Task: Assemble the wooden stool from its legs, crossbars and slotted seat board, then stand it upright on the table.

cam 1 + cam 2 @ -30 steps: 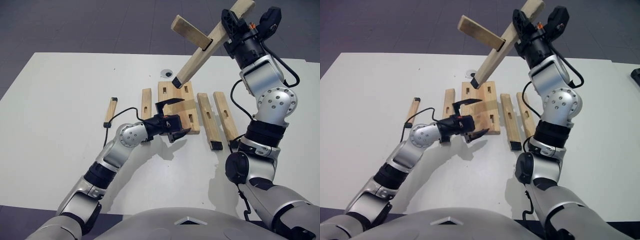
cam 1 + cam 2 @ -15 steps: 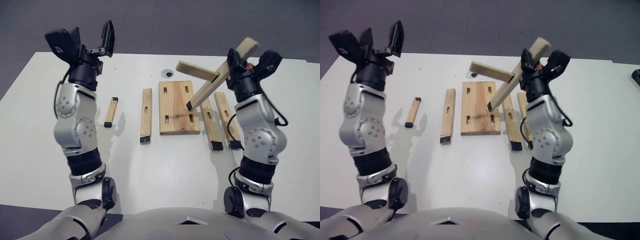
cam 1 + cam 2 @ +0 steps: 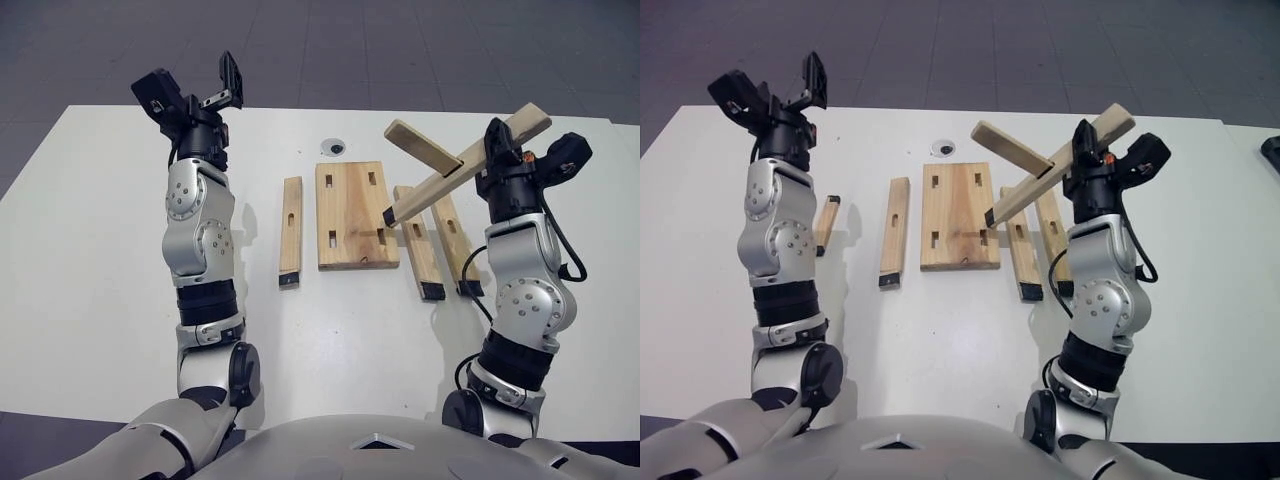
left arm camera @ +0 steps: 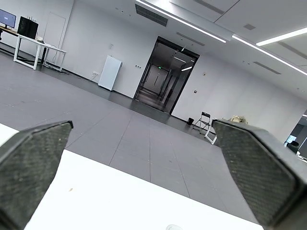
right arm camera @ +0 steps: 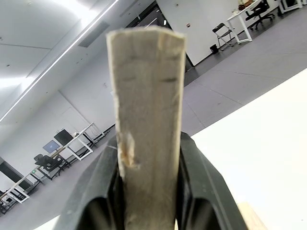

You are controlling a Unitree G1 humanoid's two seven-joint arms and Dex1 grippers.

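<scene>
Seat board [image 3: 356, 215] lies flat mid-table [image 3: 90, 250]. Loose leg [image 3: 291, 231] just to its L, inner leg [image 3: 417, 243] and outer leg [image 3: 455, 240] side by side to its R, short crossbar [image 3: 826, 224] further L. R gripper [image 3: 500, 158] is clamped on held leg [image 3: 450, 178] w/ joined crossbar [image 3: 425, 146], tilted, low end over board's R edge. L gripper [image 3: 195, 88] is raised at far L, fingers wide apart.

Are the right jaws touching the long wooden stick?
Touching. Right wrist view: the right jaws press both sides of the long pale wooden leg.
</scene>
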